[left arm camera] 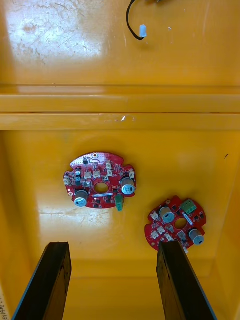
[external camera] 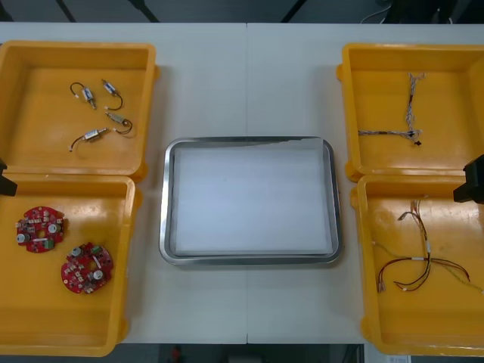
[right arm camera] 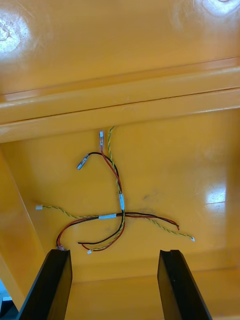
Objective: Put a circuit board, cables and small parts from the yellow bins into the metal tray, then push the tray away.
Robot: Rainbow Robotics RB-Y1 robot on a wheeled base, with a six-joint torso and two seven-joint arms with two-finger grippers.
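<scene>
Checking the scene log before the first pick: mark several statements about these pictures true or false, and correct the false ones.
1. A circuit board lies in the tray. False: the metal tray holds nothing; both circuit boards lie in the near left bin.
2. The small metal parts lie in the far left bin. True.
3. The right arm's jaws are shut on a cable. False: they stand open above the red and yellow cables.
4. The left arm's jaws stand open above the circuit boards. True.
5. The twisted cables lie in the near right bin. False: the twisted blue and white cables lie in the far right bin.
</scene>
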